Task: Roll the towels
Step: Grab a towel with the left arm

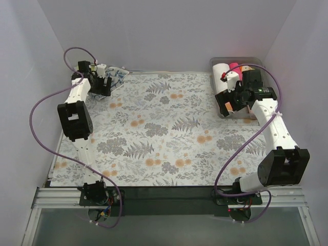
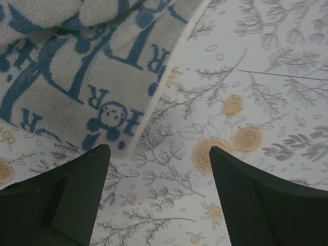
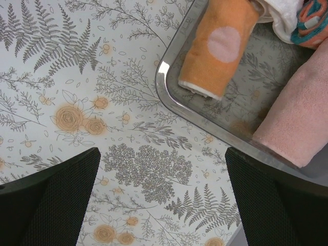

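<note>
A white towel with blue print (image 2: 87,72) lies loose at the far left corner of the table (image 1: 117,76). My left gripper (image 2: 159,154) hovers just short of its edge, open and holding nothing; in the top view it (image 1: 105,84) sits beside that towel. Rolled towels fill the clear bin (image 1: 241,64) at the far right: an orange roll with a pale spot (image 3: 218,46), a pink roll (image 3: 302,118) and a white one (image 1: 221,69). My right gripper (image 3: 161,164) is open over bare floral cloth, just outside the bin's rim (image 3: 215,125).
A large floral covering (image 1: 169,133) spreads over the whole table. White walls close in the left, back and right sides. Purple cables loop off both arms. A dark rail (image 1: 169,197) carries the arm bases at the near edge.
</note>
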{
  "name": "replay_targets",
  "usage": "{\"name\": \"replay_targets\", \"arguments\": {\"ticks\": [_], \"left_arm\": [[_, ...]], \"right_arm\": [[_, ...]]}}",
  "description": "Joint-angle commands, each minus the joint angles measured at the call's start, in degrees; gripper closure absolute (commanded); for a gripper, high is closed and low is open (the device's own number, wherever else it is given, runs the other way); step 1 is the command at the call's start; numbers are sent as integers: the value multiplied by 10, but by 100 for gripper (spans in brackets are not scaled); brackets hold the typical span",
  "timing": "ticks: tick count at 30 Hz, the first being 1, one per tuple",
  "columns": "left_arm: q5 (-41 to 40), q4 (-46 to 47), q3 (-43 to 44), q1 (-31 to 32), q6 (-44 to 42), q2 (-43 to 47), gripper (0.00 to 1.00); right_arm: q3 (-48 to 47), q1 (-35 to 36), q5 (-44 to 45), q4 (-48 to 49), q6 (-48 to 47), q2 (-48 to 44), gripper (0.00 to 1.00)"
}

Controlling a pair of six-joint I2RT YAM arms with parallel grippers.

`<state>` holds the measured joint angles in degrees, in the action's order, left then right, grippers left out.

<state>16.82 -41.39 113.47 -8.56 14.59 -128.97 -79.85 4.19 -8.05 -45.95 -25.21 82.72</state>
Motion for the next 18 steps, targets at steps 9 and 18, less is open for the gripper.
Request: {"name": "replay_targets", "arguments": {"ticks": [9, 18], "left_arm": [[-28, 37, 96, -39, 21, -113, 27], [-7, -7, 140, -39, 13, -142, 64]], "right_arm": [[-8, 6, -3, 15, 3, 11, 1], [-36, 8, -10, 15, 6, 41, 2]]}}
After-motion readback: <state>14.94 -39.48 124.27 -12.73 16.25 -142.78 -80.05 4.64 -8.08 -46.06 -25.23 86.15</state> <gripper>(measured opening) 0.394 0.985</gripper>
